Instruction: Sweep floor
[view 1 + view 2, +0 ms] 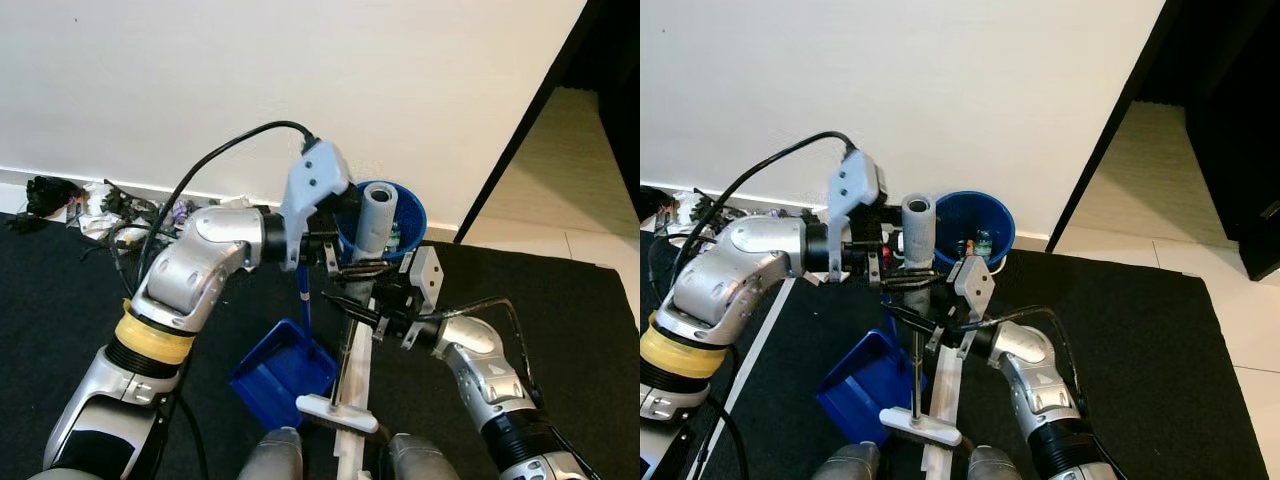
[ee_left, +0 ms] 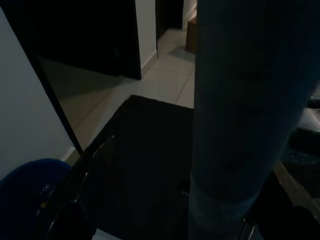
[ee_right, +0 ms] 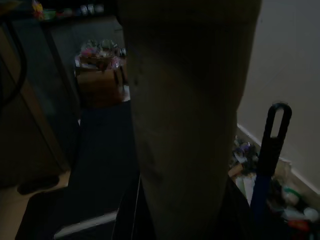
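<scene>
A broom stands upright in front of me, with a grey foam grip, a thin metal rod and a white head resting on the black carpet. My left gripper is shut on the foam grip. My right gripper is shut on the foam grip a little lower. A blue dustpan lies on the carpet left of the broom head, its blue handle standing upright. The foam grip looms large in both wrist views.
A blue bucket holding bits of rubbish stands against the white wall behind the broom. Cables and small clutter lie along the skirting at the left. White tape lines cross the carpet. A dark doorway and tiled floor open at the right.
</scene>
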